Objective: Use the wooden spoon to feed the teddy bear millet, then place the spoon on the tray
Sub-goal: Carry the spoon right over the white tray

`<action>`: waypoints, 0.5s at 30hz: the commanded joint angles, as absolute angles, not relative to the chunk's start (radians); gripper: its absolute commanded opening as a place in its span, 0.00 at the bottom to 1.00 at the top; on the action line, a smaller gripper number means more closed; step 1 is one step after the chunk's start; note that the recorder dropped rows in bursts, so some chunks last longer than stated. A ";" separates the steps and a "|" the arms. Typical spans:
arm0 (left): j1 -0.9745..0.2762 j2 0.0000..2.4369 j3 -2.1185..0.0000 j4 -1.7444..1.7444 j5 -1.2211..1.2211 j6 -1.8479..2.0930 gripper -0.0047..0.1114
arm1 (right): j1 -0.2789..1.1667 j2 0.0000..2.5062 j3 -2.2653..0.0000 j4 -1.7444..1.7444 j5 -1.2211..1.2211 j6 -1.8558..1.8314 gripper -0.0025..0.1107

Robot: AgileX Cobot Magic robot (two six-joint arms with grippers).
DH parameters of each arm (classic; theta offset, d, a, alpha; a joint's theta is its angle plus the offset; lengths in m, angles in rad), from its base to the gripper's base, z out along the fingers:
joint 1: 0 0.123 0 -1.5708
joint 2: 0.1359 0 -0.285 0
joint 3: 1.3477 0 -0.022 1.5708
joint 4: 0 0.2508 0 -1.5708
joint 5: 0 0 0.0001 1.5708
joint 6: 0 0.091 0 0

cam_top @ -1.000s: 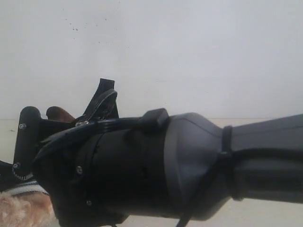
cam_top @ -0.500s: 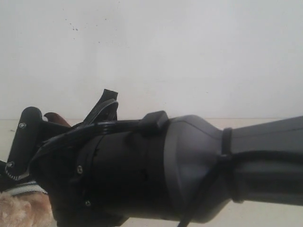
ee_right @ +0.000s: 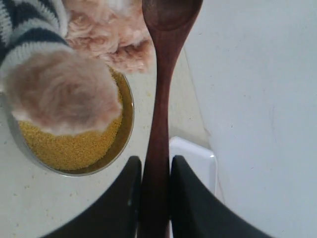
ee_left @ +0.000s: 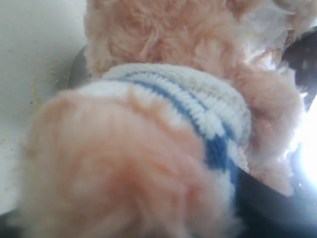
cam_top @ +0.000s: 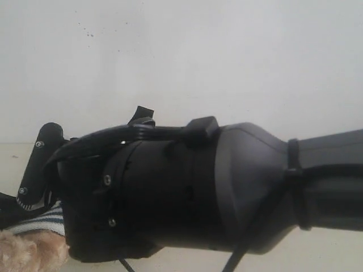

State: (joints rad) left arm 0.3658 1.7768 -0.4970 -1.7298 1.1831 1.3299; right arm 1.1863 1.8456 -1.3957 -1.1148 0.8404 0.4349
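Observation:
My right gripper (ee_right: 155, 163) is shut on the handle of the dark wooden spoon (ee_right: 159, 114). Its oval bowl (ee_right: 171, 12) looks empty and lies beside the teddy bear's fur (ee_right: 111, 37). The bear's paw (ee_right: 62, 96) hangs over the millet (ee_right: 69, 146) in the shiny metal bowl (ee_right: 128, 114). A corner of the white tray (ee_right: 195, 158) shows behind the fingers. In the left wrist view the teddy bear (ee_left: 148, 163) fills the frame, and a dark finger (ee_left: 277, 208) presses against its plush. In the exterior view the spoon is hidden and only the bear's fur (cam_top: 22, 252) and striped shirt (cam_top: 42, 222) show.
The right arm's black and grey body (cam_top: 215, 198) blocks most of the exterior view. A white wall (ee_right: 257, 99) stands close beside the tray. Loose millet grains (ee_left: 37, 89) are scattered on the pale tabletop.
In the exterior view the right arm has shifted to the right and turned. The spoon's bowl, seen above the gripper before, is now hidden. More of the bear's striped shirt shows.

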 commanded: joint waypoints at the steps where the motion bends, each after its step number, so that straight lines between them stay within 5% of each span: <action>1: 0.367 1.769 -0.491 -1.744 1.221 1.337 0.08 | 1.130 1.801 -1.396 -1.096 0.843 0.438 0.02; 15: 0.367 1.769 -0.491 -1.744 1.221 1.363 0.08 | 0.575 1.649 -1.396 0.051 0.871 -0.198 0.02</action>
State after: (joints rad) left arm 0.3658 1.7768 -0.4970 -1.7298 1.1831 1.3535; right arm 0.6066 1.6612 -1.3957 -0.0617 0.8807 -0.1476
